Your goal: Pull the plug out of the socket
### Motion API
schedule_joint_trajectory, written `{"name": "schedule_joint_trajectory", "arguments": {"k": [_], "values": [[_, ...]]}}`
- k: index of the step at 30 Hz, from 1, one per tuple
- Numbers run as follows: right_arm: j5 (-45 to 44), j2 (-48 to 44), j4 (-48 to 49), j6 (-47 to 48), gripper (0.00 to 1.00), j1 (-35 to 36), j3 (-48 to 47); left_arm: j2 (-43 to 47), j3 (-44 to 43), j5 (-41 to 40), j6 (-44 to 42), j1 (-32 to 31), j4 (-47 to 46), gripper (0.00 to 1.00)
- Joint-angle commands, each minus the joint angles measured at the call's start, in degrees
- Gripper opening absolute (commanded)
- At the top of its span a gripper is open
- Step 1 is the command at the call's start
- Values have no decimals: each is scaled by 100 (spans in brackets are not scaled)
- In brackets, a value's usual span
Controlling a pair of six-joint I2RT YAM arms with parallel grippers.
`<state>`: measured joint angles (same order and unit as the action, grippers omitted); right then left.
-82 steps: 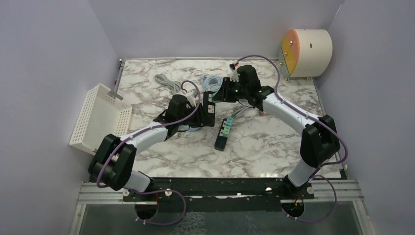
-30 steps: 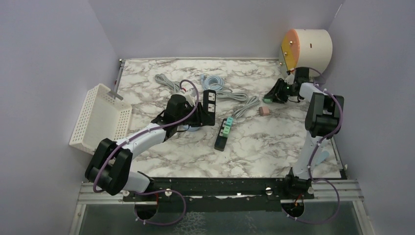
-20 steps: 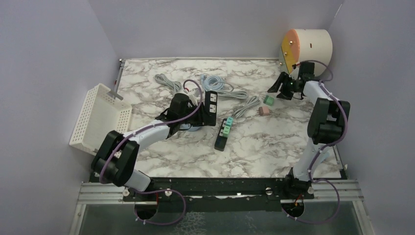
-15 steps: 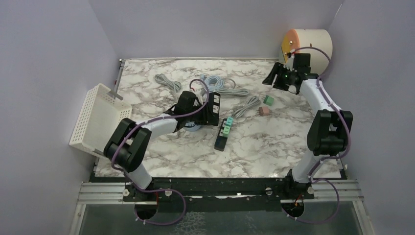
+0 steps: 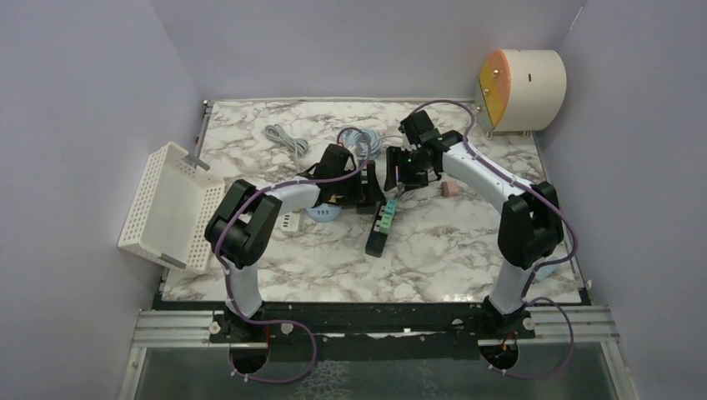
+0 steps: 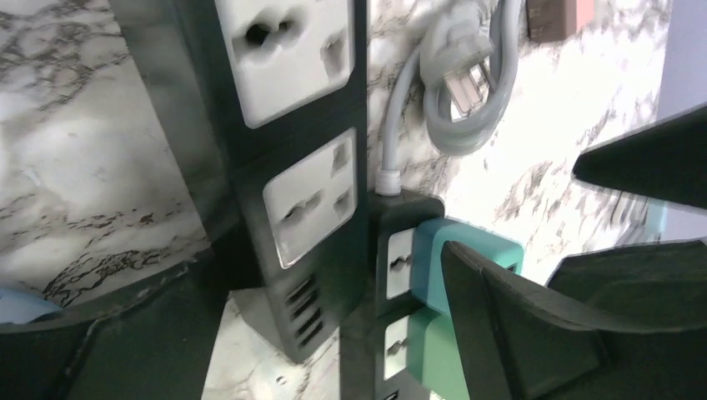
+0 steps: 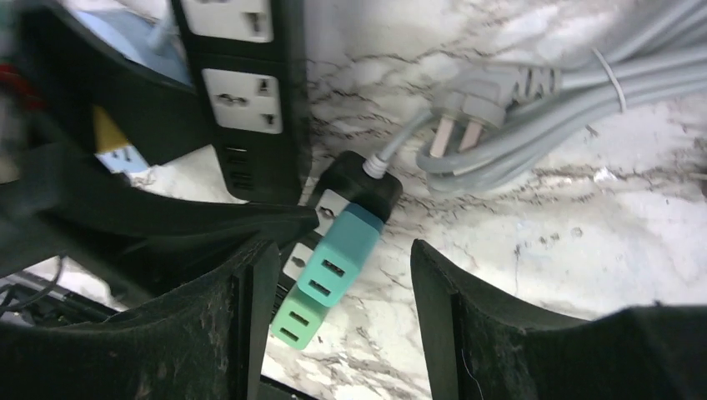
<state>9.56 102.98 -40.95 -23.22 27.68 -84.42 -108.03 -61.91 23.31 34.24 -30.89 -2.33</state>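
Note:
A black power strip (image 5: 378, 236) lies mid-table with a teal plug (image 7: 346, 242) and a green plug (image 7: 300, 321) seated side by side in its sockets. They also show in the left wrist view, teal plug (image 6: 467, 258) above green plug (image 6: 425, 358). My right gripper (image 7: 342, 250) hovers open above the teal plug, one finger on each side and apart from it. My left gripper (image 6: 333, 275) is open around a black socket tower (image 6: 292, 167) standing just left of the strip. From above, the left gripper (image 5: 364, 185) and the right gripper (image 5: 398, 175) are close together.
A grey coiled cable with its bare plug (image 7: 483, 92) lies behind the strip. A pink plug (image 5: 450, 188) lies to the right and a light blue cable (image 5: 358, 137) behind. A white basket (image 5: 171, 204) sits at the left edge, a cream cylinder (image 5: 521, 87) at the back right.
My right arm swung from the back right corner to the middle, over the strip's plugs. My left gripper moved right with the socket tower and its jaws have opened.

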Motion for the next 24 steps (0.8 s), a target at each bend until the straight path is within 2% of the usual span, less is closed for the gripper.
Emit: {"name": "schedule_joint_trajectory", "arguments": {"k": [1, 8, 12, 19, 24], "values": [[-595, 174, -794, -228, 64, 183, -502, 265, -139, -545, -201, -31, 575, 99], [-665, 451, -963, -408, 64, 501, -556, 999, -164, -1180, -185, -18, 969, 99], [-686, 517, -966, -506, 63, 583, -473, 1638, -151, -1611, -144, 214, 1289, 99], [-783, 566, -1025, -599, 61, 693, -322, 2510, -112, -1679, -76, 658, 1511, 99], [-818, 706, -1017, -622, 60, 783, -168, 2973, 59, -1560, -80, 729, 1595, 99]]}}
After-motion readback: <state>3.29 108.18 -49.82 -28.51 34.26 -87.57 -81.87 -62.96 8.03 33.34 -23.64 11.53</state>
